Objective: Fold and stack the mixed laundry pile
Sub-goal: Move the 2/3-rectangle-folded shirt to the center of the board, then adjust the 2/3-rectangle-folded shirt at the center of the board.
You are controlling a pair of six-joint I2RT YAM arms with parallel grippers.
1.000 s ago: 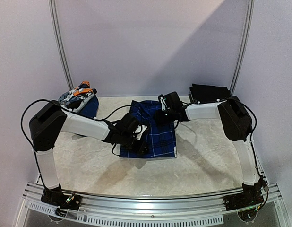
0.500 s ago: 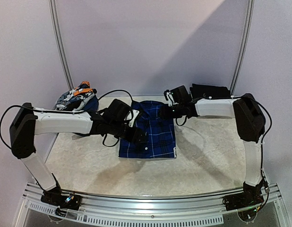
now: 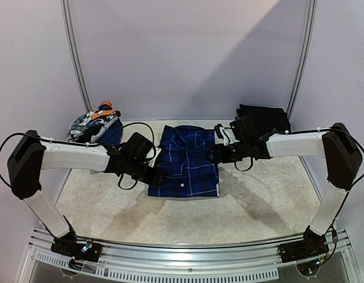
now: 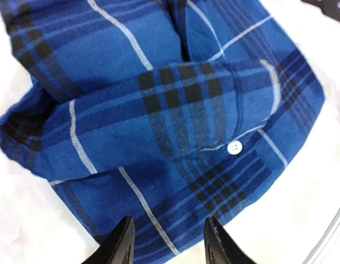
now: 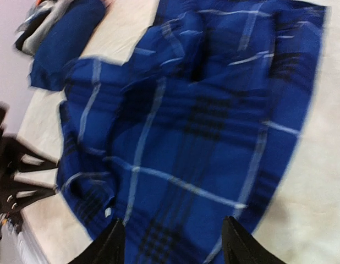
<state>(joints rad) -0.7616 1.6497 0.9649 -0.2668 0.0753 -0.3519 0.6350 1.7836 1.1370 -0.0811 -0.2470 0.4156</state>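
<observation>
A blue plaid shirt (image 3: 185, 160) lies folded flat in the middle of the table, collar toward the back wall. My left gripper (image 3: 156, 176) hovers at the shirt's left edge. In the left wrist view its fingers (image 4: 124, 243) stand apart over the shirt's hem (image 4: 175, 165), with nothing between them. My right gripper (image 3: 215, 155) is at the shirt's right edge, open above the plaid cloth (image 5: 203, 137) and holding nothing. The rest of the laundry pile (image 3: 95, 122), grey-white-orange pieces on a dark blue garment, sits at the back left.
A folded black garment (image 3: 262, 115) lies at the back right corner. Metal frame posts (image 3: 76, 59) rise on both sides of the back wall. The left arm's dark wrist (image 5: 16, 176) shows at the left edge of the right wrist view.
Both grippers have drawn back from over the shirt to its left and right edges. The shirt now lies flatter, and both arms have stretched out wider.
</observation>
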